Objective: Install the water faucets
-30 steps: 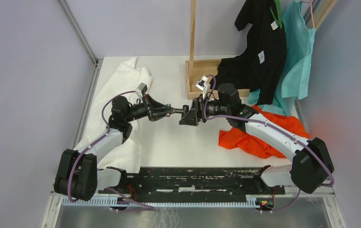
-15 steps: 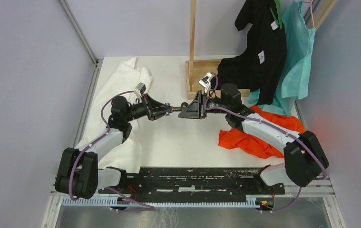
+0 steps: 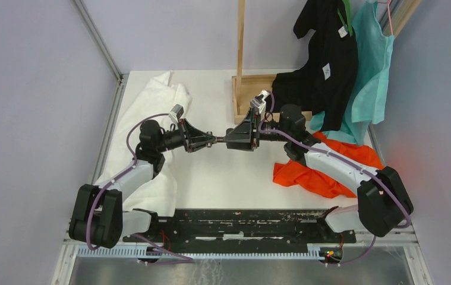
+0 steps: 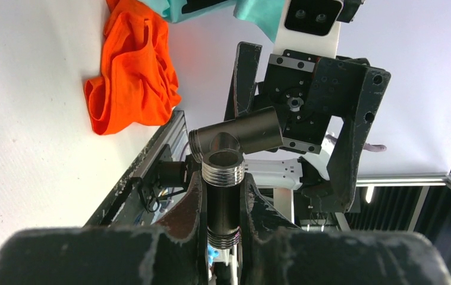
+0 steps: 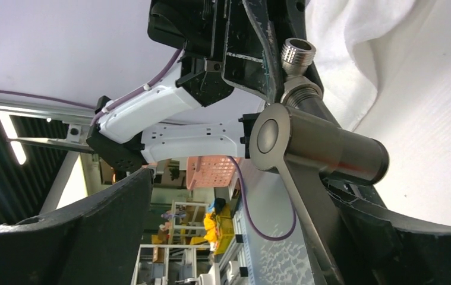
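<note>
My left gripper is shut on the shorter dark fitting, which has silvery threaded ends, and holds it level above the table. The larger brown-grey T fitting sits on that fitting's far threaded end, and the joint shows in the top view. My right gripper faces the left one with its jaws wide apart. The T fitting lies against one of its fingers, and the other finger stands well away. The left gripper's fingers show beyond.
A white cloth lies under the left arm. An orange cloth lies under the right arm. A wooden stand rises behind the grippers, with black and teal garments hanging at the back right. A black rail runs along the near edge.
My right gripper has rolled about its axis around the T fitting, its wrist camera swinging up and right, and has risen a little. The left arm has held still.
</note>
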Controlling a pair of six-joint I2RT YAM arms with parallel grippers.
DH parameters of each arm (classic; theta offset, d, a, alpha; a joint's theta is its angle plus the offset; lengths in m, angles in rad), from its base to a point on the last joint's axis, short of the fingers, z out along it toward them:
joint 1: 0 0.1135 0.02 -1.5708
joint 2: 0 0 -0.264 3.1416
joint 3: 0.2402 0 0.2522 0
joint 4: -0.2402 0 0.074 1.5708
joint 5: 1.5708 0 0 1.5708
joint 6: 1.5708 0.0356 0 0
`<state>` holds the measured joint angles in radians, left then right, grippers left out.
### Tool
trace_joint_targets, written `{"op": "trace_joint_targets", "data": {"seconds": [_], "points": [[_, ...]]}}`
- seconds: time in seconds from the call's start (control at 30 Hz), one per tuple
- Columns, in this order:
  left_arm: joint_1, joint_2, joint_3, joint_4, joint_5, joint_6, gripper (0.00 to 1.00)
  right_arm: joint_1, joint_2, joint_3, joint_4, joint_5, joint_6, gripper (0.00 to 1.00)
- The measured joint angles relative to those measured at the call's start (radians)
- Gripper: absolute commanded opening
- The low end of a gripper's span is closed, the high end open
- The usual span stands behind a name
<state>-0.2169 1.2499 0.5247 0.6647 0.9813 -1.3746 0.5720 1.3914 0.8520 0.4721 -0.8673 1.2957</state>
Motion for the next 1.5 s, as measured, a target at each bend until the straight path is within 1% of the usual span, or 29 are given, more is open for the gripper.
{"op": "trace_joint_targets", "data": {"seconds": [0.13,0.17,0.23,0.37,0.47,0.53,0.57,0.6,0.67,0.7,0.73,0.8,0.9,0.93,1.03,1.1,1.27,1.4,1.5], "points": [[-0.004,0.0,0.0,-0.003,0.017,0.008,0.03,-0.005,-0.056,0.0,-0.114,0.042,-0.07,0.93],[-0.005,-0.001,0.0,-0.004,0.021,0.009,0.03,-0.006,-0.078,0.001,-0.165,0.062,-0.108,0.94],[-0.005,-0.001,0.0,-0.017,0.026,0.019,0.03,-0.013,-0.118,0.013,-0.286,0.103,-0.195,0.94],[-0.004,0.0,0.0,-0.045,0.027,0.029,0.03,-0.023,-0.175,0.099,-0.57,0.223,-0.41,0.94],[-0.004,0.0,0.001,-0.059,0.026,0.031,0.03,-0.024,-0.226,0.143,-0.725,0.314,-0.562,0.94],[-0.004,0.0,0.002,-0.076,0.024,0.032,0.03,-0.024,-0.27,0.155,-0.794,0.359,-0.642,0.92],[-0.004,0.0,0.002,-0.085,0.023,0.032,0.03,-0.024,-0.295,0.162,-0.826,0.379,-0.682,0.9],[-0.004,0.0,0.002,-0.091,0.023,0.032,0.03,-0.024,-0.32,0.169,-0.852,0.389,-0.72,0.84],[-0.004,0.0,0.002,-0.101,0.022,0.032,0.03,-0.024,-0.353,0.182,-0.871,0.394,-0.771,0.64],[-0.004,0.0,0.003,-0.104,0.022,0.032,0.03,-0.024,-0.365,0.188,-0.871,0.388,-0.793,0.51],[-0.004,0.0,0.005,-0.11,0.022,0.032,0.03,-0.02,-0.374,0.195,-0.867,0.37,-0.813,0.43],[-0.004,0.0,0.009,-0.117,0.022,0.032,0.03,-0.004,-0.375,0.201,-0.856,0.343,-0.846,0.33],[-0.004,0.0,0.018,-0.129,0.019,0.032,0.03,0.069,-0.348,0.208,-0.851,0.322,-0.89,0.25],[-0.004,0.0,0.021,-0.134,0.018,0.032,0.03,0.118,-0.328,0.212,-0.855,0.328,-0.912,0.21],[-0.004,0.0,0.023,-0.142,0.016,0.032,0.03,0.241,-0.262,0.232,-0.871,0.365,-0.963,0.15],[-0.004,0.0,0.023,-0.148,0.016,0.032,0.03,0.28,-0.221,0.244,-0.885,0.393,-0.978,0.13],[-0.004,0.0,0.023,-0.158,0.015,0.032,0.03,0.283,-0.142,0.277,-0.925,0.55,-0.995,0.08],[-0.004,0.0,0.023,-0.156,0.019,0.032,0.03,0.277,-0.083,0.348,-0.946,0.67,-1.006,0.06],[-0.004,0.0,0.023,-0.154,0.019,0.032,0.03,0.267,-0.034,0.396,-0.937,0.72,-1.01,0.06]]}}
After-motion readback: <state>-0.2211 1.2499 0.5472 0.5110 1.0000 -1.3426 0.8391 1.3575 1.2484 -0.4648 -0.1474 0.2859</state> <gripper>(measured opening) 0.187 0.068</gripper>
